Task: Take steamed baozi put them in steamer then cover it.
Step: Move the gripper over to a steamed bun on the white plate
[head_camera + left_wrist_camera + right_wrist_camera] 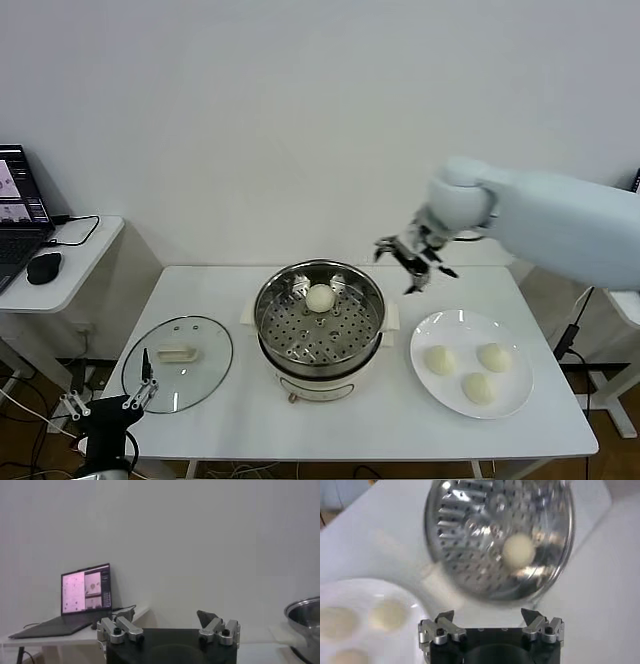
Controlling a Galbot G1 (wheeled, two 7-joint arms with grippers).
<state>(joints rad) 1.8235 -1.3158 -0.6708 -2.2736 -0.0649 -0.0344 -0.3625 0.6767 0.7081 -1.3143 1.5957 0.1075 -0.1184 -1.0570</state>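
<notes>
we see the right gripper [417, 262] with fingers open and empty above the surface [400, 420], between the shiny round steel steamer [319, 318] and the flat white plate [471, 362]. one cream-white round baozi [319, 298] lies on the steamer tray, three stay plated. the clear glass lid [178, 363] lies left of the steamer. the left gripper [112, 400] is held high at the surface's near left edge, fingers open.

White table [380, 420]; steamer [320, 372], cover [178, 362], plate [516, 372]

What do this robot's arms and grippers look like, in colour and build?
The right arm has a smooth, rounded pale grey-white shell, ending in a dark right gripper. The left gripper, raised by the table's front corner, is black with silver metal parts. The wrist views show each gripper as a black block body carrying silver hinged links with black pivot screws and dark pointed jaws. No markings show.
</notes>
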